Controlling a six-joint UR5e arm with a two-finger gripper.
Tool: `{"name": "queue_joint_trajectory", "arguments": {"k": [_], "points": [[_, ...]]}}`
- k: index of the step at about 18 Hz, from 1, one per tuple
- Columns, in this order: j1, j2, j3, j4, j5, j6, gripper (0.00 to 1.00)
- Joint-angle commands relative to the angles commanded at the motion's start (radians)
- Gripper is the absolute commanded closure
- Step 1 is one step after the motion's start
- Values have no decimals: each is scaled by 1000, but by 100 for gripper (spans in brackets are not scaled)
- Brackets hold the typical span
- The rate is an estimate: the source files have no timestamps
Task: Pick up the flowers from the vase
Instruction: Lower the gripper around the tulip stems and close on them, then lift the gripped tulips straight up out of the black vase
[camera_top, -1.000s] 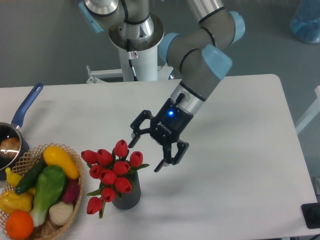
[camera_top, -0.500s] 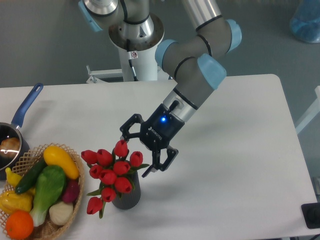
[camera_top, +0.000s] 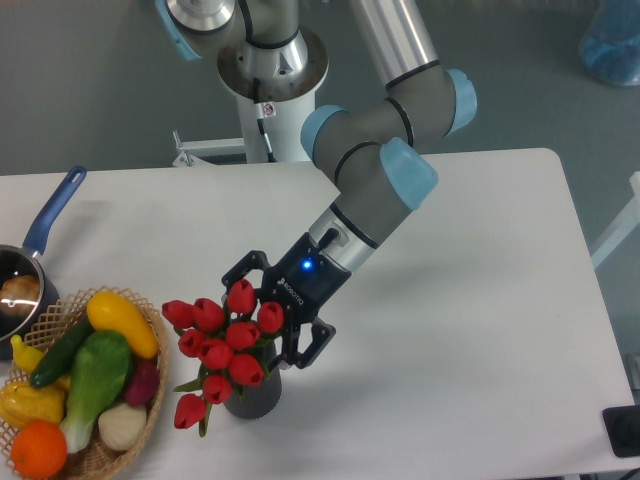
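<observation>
The flowers (camera_top: 222, 345), a bunch of red tulips with green leaves, stand in the dark grey ribbed vase (camera_top: 254, 396) near the table's front edge. One bud hangs down at the vase's left side. My gripper (camera_top: 262, 318) is open. Its two black fingers straddle the upper right buds of the bunch, one finger behind the top bud, the other at the vase's right rim. I cannot tell whether the fingers touch the buds.
A wicker basket (camera_top: 150, 420) with mixed produce stands left of the vase at the front left corner. A blue-handled saucepan (camera_top: 32, 262) sits at the left edge. The white table (camera_top: 470, 330) extends to the right.
The gripper has moved left and down toward the bunch, from beside the flowers to around its upper right buds. It stays open. The flowers have not moved.
</observation>
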Motion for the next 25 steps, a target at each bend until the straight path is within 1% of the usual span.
{"name": "queue_joint_trajectory", "arguments": {"k": [1, 10, 13, 15, 18, 21, 23, 25], "points": [[0, -2, 0, 0, 0, 3, 100], [18, 18, -2, 0, -61, -6, 100], [31, 38, -2, -2, -78, -30, 100], [35, 63, -2, -2, -94, -55, 100], [66, 116, 2, -2, -113, -95, 100], [98, 161, 6, -3, -181, -156, 100], [110, 182, 6, -3, -222, -182, 100], [115, 192, 8, -2, -247, -195, 100]]}}
